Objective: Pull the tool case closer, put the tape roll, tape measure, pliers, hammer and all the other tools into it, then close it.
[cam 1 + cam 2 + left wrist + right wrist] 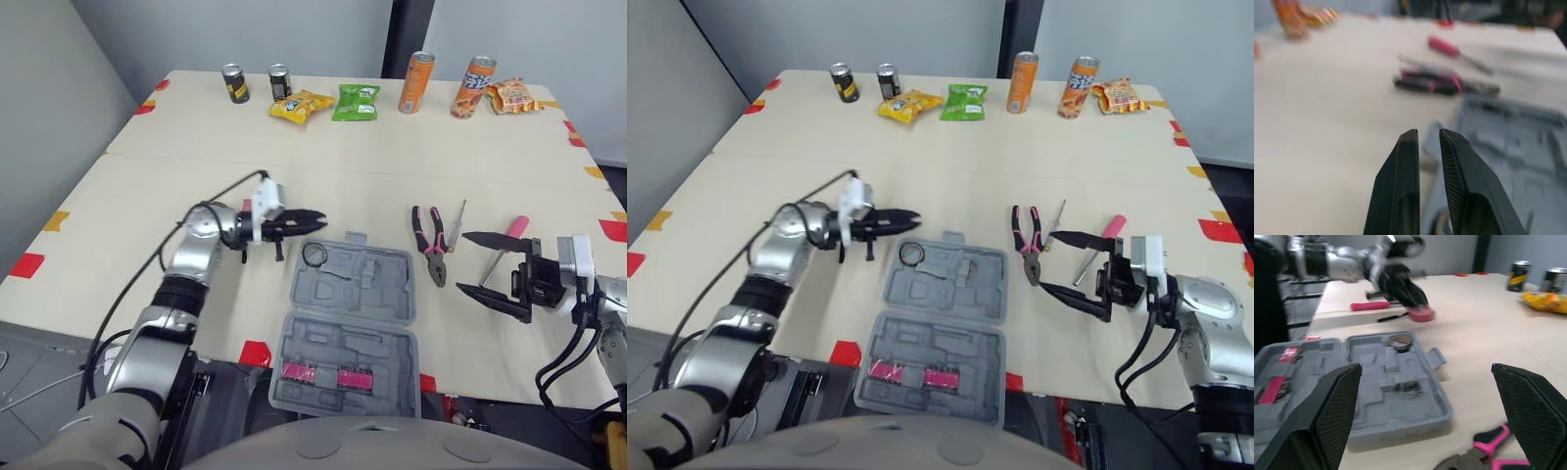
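The grey tool case (377,304) lies open near the table's front edge. Its nearer half holds pink bits (318,375), and a tape roll ring (313,254) sits in the far left pocket of the other half. My left gripper (321,218) hovers just beyond that corner, fingers (1405,171) almost together with nothing between them. Pink-handled pliers (431,240), a thin metal tool (457,223) and a pink-handled screwdriver (502,245) lie to the right of the case. My right gripper (460,261) is wide open beside the screwdriver, holding nothing.
Along the far edge stand two dark cans (235,83), two orange cans (416,82), and snack bags (356,102). A small red object (1420,313) lies behind the left gripper. Red tape marks (257,352) dot the table edges.
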`<move>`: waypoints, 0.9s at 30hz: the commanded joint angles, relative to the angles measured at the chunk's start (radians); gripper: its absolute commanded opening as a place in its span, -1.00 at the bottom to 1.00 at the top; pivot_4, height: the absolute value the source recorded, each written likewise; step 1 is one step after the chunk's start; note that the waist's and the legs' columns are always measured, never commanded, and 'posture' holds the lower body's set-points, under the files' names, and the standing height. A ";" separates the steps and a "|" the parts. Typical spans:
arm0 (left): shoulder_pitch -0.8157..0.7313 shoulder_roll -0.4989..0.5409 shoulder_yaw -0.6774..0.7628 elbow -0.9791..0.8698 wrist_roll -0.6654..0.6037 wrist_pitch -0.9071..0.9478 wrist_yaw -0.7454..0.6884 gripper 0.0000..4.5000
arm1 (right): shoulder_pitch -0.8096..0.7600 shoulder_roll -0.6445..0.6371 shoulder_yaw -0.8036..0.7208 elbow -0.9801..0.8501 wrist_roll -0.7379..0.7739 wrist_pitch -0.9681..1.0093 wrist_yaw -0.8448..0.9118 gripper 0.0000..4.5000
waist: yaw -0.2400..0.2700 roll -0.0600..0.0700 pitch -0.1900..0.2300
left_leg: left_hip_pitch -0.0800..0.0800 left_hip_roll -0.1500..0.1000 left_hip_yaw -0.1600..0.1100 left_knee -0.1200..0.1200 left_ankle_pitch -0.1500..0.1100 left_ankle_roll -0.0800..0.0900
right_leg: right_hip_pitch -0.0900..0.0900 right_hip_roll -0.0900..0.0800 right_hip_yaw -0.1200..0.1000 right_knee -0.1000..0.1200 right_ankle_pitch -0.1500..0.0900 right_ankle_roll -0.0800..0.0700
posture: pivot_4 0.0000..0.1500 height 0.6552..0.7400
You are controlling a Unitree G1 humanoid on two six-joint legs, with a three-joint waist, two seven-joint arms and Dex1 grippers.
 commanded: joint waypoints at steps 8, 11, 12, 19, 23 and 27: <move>0.448 0.184 0.382 -0.303 -0.202 0.200 0.177 -0.67 | 0.120 0.032 -0.171 0.127 -0.039 -0.036 -0.156 1.00 | -0.029 -0.001 0.002 | 0.001 0.001 0.000 -0.001 -0.001 0.002 | 0.000 0.000 -0.001 -0.004 -0.001 -0.001 | 1.00 1.00; 0.565 0.204 0.496 -0.269 -0.211 0.180 0.215 -0.30 | 0.175 0.036 -0.205 0.147 -0.048 -0.051 -0.172 1.00 | -0.030 -0.002 0.002 | 0.004 0.002 0.000 -0.003 -0.001 0.005 | 0.003 0.000 -0.001 -0.006 -0.002 -0.004 | 1.00 1.00; 0.606 0.211 0.538 -0.234 -0.206 0.160 0.223 -0.15 | 0.192 0.038 -0.221 0.163 -0.051 -0.057 -0.182 1.00 | -0.030 -0.002 0.003 | 0.005 0.003 0.001 -0.004 -0.001 0.007 | 0.005 0.000 -0.001 -0.007 -0.003 -0.005 | 1.00 1.00; 0.711 0.231 0.681 0.005 -0.181 0.042 0.261 0.93 | 0.232 0.043 -0.295 0.302 -0.065 -0.122 -0.215 1.00 | -0.032 -0.003 0.003 | 0.008 0.001 0.001 -0.007 -0.001 0.017 | 0.009 -0.002 -0.001 -0.014 -0.009 -0.016 | 1.00 1.00; 0.722 0.249 0.702 0.148 -0.157 -0.032 0.267 0.98 | 0.235 0.038 -0.314 0.385 -0.077 -0.166 -0.208 1.00 | -0.031 -0.003 0.003 | 0.008 0.001 0.000 -0.007 -0.002 0.018 | 0.011 -0.002 -0.002 -0.015 -0.009 -0.016 | 1.00 1.00; 0.713 0.251 0.687 0.163 -0.157 -0.053 0.264 0.98 | 0.225 0.037 -0.322 0.418 -0.072 -0.179 -0.216 1.00 | -0.030 -0.003 0.004 | 0.008 0.001 -0.001 -0.007 -0.002 0.018 | 0.011 -0.002 -0.003 -0.015 -0.007 -0.012 | 1.00 1.00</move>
